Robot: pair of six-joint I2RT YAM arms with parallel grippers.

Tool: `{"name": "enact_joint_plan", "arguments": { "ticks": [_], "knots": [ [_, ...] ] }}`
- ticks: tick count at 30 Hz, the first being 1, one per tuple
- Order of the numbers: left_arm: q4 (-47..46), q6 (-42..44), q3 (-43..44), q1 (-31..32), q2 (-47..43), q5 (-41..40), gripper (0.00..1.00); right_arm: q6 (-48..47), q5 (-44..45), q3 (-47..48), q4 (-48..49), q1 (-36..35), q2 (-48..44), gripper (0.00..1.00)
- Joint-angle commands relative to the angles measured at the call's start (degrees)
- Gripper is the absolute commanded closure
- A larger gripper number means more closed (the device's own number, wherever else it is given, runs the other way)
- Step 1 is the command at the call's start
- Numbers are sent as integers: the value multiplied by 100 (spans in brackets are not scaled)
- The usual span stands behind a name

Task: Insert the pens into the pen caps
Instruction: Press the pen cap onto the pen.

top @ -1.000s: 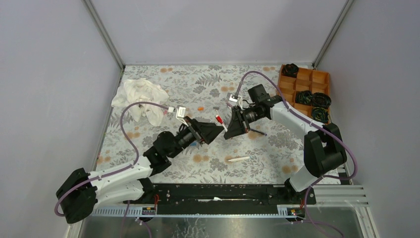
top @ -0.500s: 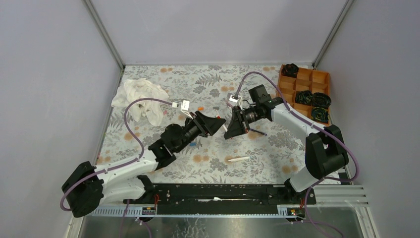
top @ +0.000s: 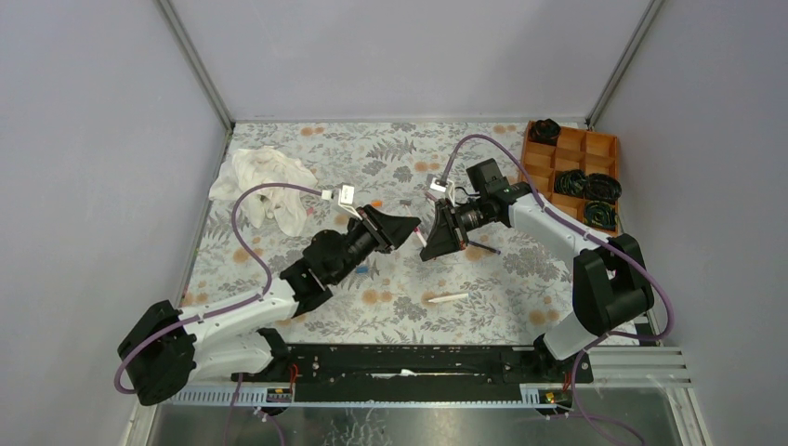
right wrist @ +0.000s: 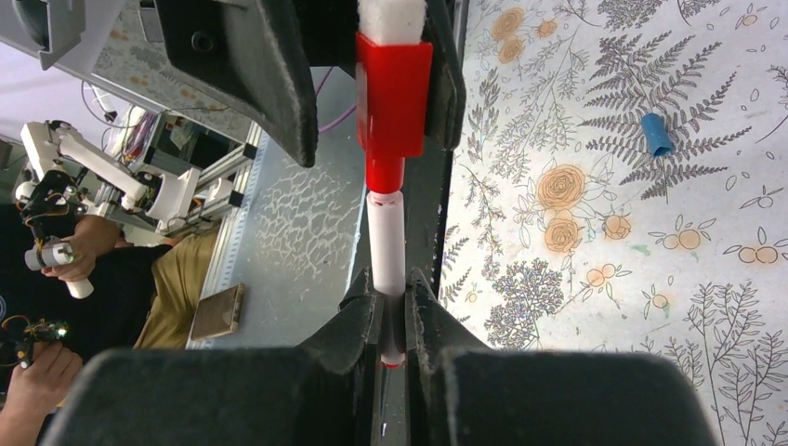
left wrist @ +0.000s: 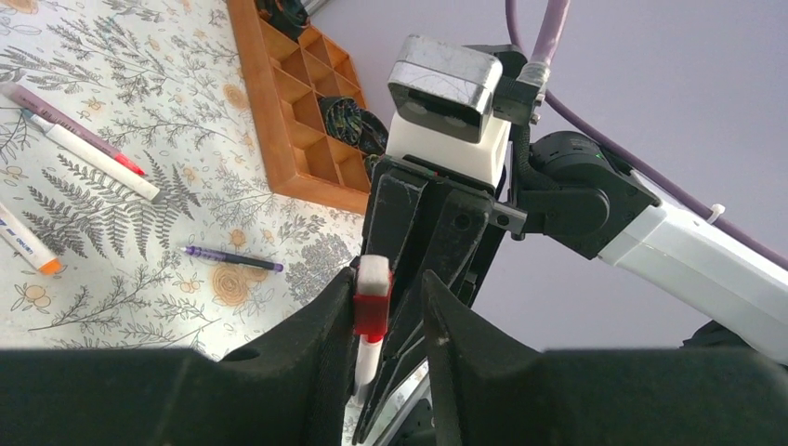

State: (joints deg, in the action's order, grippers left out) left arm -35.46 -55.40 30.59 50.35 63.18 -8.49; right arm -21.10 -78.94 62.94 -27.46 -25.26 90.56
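Above the tabletop (top: 390, 149) the right pincer (right wrist: 392, 297) is clamped on the white pen (right wrist: 386, 232); its long axis runs straight to the left pincer (left wrist: 388, 283), half open around the red cap (left wrist: 372, 307) at the tip.

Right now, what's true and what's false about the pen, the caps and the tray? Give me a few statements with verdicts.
1. The right gripper clamps a white pen. True.
2. A blue cap lies on the table. True.
3. The red cap lies on the table. False: it sits at the pen's end, in the air, between the fingers of the left gripper.
4. The wooden tray is empty. False: black coils sit in several compartments.
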Motion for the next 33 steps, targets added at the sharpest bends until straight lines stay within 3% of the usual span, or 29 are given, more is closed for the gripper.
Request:
{"name": "enact_joint_plan", "arguments": {
  "ticks": [1,7,8,16,21,33],
  "knots": [
    [48,203,200,-30,52,-197,65,53,-16,-45,83,-49,-232,100],
    [119,659,277,-27,63,-27,98,87,49,-36,91,-49,-215,100],
    [152,733,293,-25,71,19,100,95,53,-36,96,-50,-222,100],
    [181,712,298,-33,210,435,100,305,191,-64,337,-50,-327,100],
    [-204,559,80,75,315,531,100,1330,243,-264,1239,-50,-468,100],
    [-1185,317,-409,1073,677,-778,100,3073,589,-922,3282,189,-715,100]
  ]
}}
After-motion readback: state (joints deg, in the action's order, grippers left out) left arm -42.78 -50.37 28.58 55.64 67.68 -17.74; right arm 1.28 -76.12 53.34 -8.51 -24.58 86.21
